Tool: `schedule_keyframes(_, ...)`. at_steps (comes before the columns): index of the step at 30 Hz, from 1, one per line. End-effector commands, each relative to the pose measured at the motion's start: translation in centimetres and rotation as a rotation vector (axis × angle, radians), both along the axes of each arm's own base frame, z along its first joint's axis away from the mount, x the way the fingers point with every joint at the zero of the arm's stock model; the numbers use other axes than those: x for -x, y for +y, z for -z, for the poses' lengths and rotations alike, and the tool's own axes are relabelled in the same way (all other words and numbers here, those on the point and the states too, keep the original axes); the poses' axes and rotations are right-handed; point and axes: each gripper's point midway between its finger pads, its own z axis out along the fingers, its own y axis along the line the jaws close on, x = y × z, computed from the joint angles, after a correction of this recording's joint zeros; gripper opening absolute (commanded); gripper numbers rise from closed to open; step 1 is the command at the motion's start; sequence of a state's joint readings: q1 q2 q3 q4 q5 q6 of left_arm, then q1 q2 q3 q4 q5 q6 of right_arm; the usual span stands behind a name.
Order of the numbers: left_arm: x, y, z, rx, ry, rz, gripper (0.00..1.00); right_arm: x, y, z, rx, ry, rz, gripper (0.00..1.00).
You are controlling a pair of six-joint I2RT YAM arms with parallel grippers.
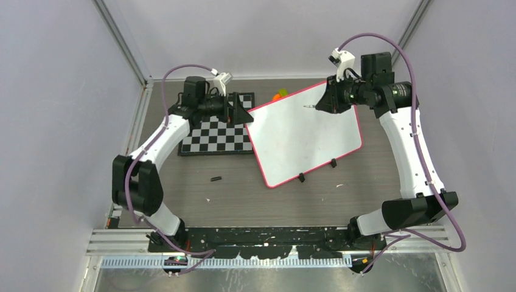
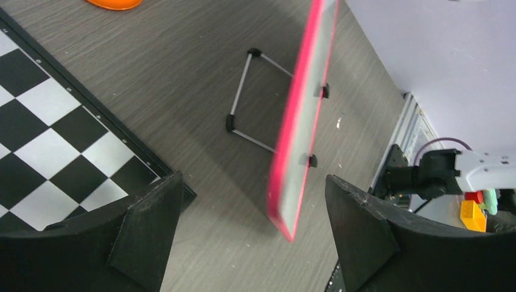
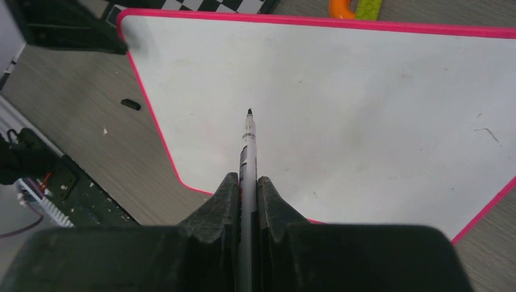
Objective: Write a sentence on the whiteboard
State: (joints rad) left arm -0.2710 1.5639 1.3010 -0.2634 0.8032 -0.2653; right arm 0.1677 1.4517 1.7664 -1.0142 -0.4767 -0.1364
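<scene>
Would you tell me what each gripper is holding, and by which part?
The right gripper clamps a thin white-and-black marker pen by its barrel. The left gripper, open astride the edge of the pink-framed whiteboard, holds nothing.

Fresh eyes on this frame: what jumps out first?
The pink-framed whiteboard sits mid-table, tilted up off the surface and blank apart from faint marks. The right gripper is shut on a marker whose tip points at the board near its far edge. The left gripper stands open around the board's left edge, beside a checkerboard.
</scene>
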Motion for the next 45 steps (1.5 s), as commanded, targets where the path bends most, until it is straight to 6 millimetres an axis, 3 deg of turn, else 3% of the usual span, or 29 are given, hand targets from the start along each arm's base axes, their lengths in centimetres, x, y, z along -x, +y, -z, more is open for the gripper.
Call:
schedule_keyframes(1, -3.1, -1.1, -1.6, 0.042, -0.088, -0.021, 0.86, 3.0, 1.7, -1.5, -0.091, 0.014, -0.108, 0.0)
schedule_keyframes(3, -3.0, -2.0, -1.2, 0.071, -0.067, 0.022, 0.82, 3.5, 2.1, -1.7, -0.111, 0.021, -0.127, 0.0)
schedule_keyframes(8, -2.5, -3.8, -1.2, 0.175, -0.008, 0.168, 0.61, 3.9, 2.1, -1.3, -0.118, 0.041, -0.129, 0.0)
schedule_keyframes(17, -1.8, -5.9, -0.7, 0.209, 0.052, 0.315, 0.15, 4.6, 2.5, -0.6, -0.134, 0.075, -0.163, 0.0)
schedule_keyframes(23, -1.0, -7.0, 0.7, 0.178, 0.105, 0.381, 0.02, 5.1, 3.1, 0.1, -0.159, 0.108, -0.204, 0.0)
schedule_keyframes(38, 1.5, -9.7, 2.7, 0.065, 0.18, 0.468, 0.0, 6.2, 4.0, 1.8, -0.19, 0.165, -0.218, 0.0)
schedule_keyframes(42, 0.8, -9.1, 0.6, 0.059, 0.122, 0.428, 0.33, 5.9, 4.0, 1.3, -0.199, 0.146, -0.19, 0.0)
schedule_keyframes(45, -0.1, -7.2, -1.8, 0.062, 0.08, 0.358, 0.48, 5.3, 4.1, 1.2, -0.215, 0.141, -0.152, 0.0)
